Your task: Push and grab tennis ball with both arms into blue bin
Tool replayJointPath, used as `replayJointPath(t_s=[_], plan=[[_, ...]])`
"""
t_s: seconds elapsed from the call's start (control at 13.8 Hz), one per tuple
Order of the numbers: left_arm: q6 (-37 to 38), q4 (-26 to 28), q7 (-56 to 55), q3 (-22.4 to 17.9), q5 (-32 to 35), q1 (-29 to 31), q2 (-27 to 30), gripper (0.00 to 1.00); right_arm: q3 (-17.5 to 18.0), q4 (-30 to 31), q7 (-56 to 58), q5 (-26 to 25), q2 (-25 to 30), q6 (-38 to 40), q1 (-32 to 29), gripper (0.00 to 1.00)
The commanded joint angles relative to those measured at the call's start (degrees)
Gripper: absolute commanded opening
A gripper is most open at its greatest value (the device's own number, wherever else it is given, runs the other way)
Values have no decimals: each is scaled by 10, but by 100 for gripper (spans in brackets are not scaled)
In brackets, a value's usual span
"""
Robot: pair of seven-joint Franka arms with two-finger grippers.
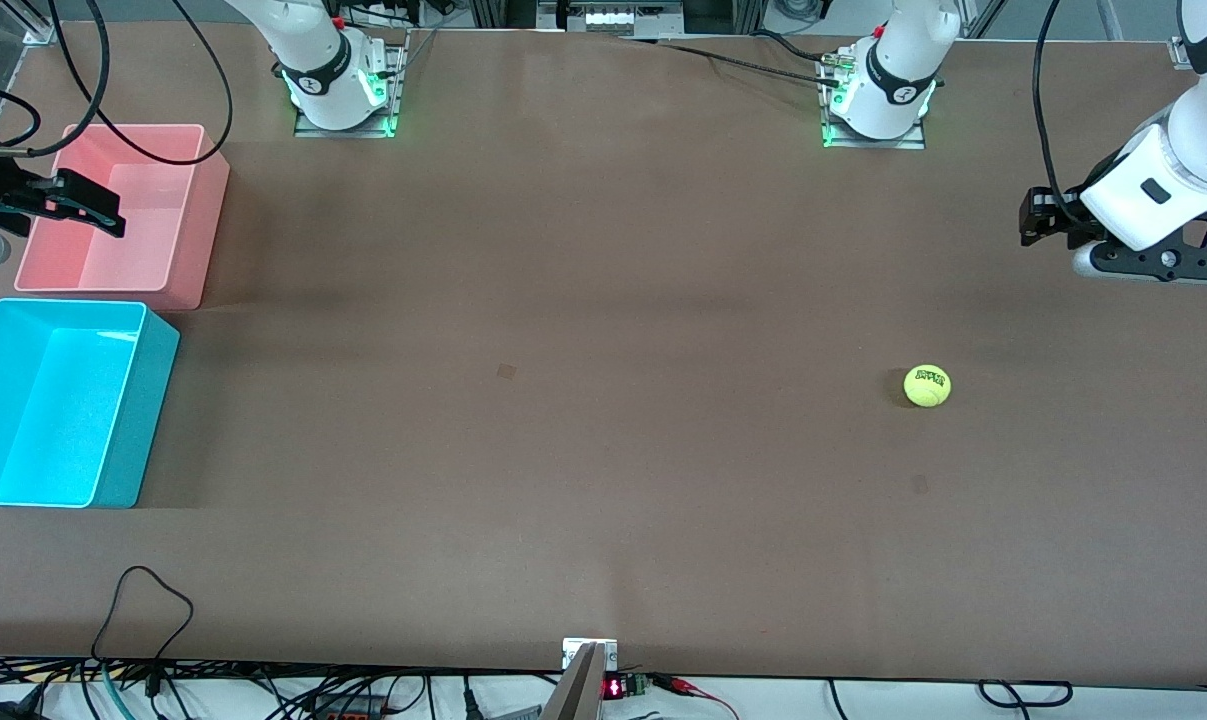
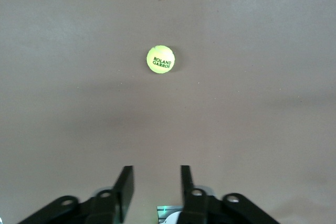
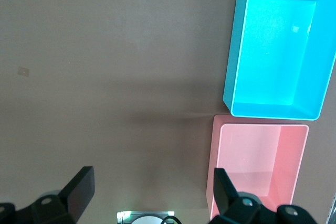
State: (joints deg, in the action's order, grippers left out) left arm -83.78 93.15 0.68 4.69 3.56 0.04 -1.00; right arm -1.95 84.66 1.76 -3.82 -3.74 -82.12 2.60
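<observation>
The tennis ball [image 1: 927,386], yellow-green with dark lettering, rests on the brown table toward the left arm's end; it also shows in the left wrist view as the ball [image 2: 160,59], well clear of the fingers. My left gripper [image 1: 1035,215] [image 2: 156,169] hangs in the air at that end of the table, open with a narrow gap and nothing in it. The blue bin [image 1: 148,400] [image 3: 233,61] stands empty at the right arm's end. My right gripper [image 1: 103,208] [image 3: 152,174] hovers over the pink tub, open wide and holding nothing.
The pink tub [image 1: 208,230] [image 3: 215,166] sits beside the blue bin, farther from the front camera, and is empty. Both arm bases [image 1: 343,95] [image 1: 878,105] stand along the table's back edge. Cables [image 1: 143,620] trail over the front edge.
</observation>
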Motion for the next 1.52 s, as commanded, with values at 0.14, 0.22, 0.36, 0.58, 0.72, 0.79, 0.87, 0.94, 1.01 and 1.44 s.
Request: replayJointPath(t_s=[0.14, 0.22, 0.36, 0.58, 0.72, 0.79, 0.87, 0.94, 1.01, 1.44], plan=[[18, -17, 10, 3, 0, 5, -7, 1, 3, 8, -8, -3, 8, -2, -2, 100], [18, -17, 26, 5, 6, 4, -8, 1, 3, 8, -8, -3, 8, -2, -2, 100], [15, -17, 103, 2, 9, 5, -9, 0, 3, 8, -8, -3, 8, -2, -2, 100], [13, -20, 243, 1, 14, 9, -24, 0, 3, 8, -8, -3, 8, -1, -2, 100], [27, -17, 265, 1, 49, 9, -30, 0, 3, 8, -8, -3, 8, -1, -1, 100], [39, -17, 284, 1, 52, 10, -40, 0, 3, 8, -8, -3, 8, -1, -1, 100], [46, -17, 301, 0, 54, 13, -49, 0, 3, 8, -8, -3, 8, -1, -1, 100], [46, -17, 317, 1, 64, 26, -57, 0, 3, 8, -8, -3, 8, -1, -1, 100], [42, -16, 350, 1, 75, 30, -70, 0, 4, 8, -8, -2, 8, -1, -1, 100], [-97, 16, 523, 1, 121, 63, -135, 0, 3, 8, -8, -2, 8, -1, -1, 100]])
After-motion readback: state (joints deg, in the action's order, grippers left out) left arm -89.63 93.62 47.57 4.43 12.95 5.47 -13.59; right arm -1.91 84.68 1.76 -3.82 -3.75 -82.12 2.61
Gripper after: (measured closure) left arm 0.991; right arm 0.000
